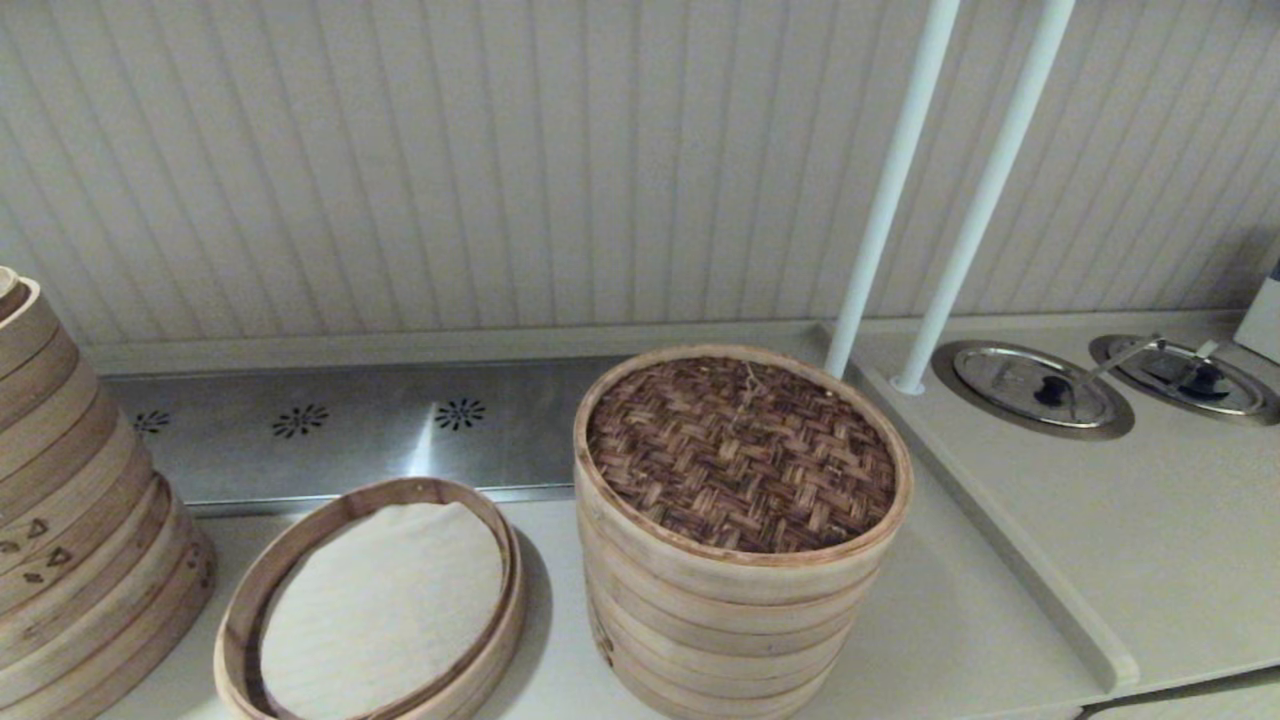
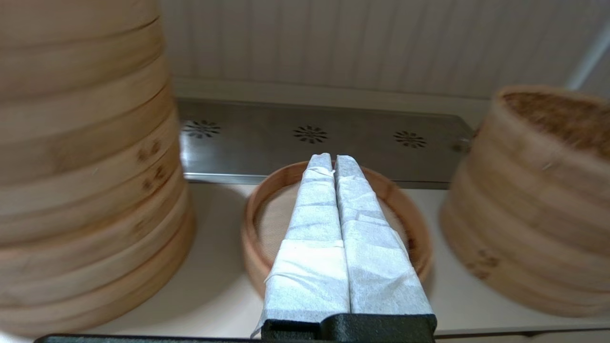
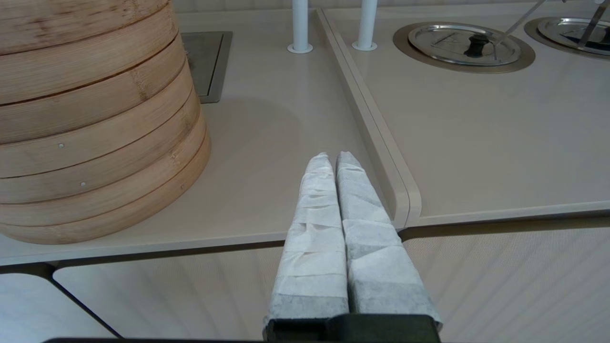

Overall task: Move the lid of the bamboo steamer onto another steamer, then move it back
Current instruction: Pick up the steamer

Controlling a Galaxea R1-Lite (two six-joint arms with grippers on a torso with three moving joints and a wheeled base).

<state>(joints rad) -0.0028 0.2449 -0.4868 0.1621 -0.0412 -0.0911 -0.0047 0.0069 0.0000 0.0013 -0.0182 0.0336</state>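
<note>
The bamboo steamer lid, dark woven top with a pale rim, rests on the tall multi-tier pale steamer stack at the centre of the counter. To its left lies the low single-tier steamer with its white cloth liner showing. Neither arm shows in the head view. In the left wrist view, my left gripper is shut and empty, hanging in front of and above the low steamer, with the lid off to one side. My right gripper is shut and empty near the counter's front edge, beside the tall stack.
A large steamer stack with triangle marks stands at the far left. A steel vent plate runs along the back. Two white poles rise behind the tall stack. Two steel lids with black knobs sit in the raised counter at right.
</note>
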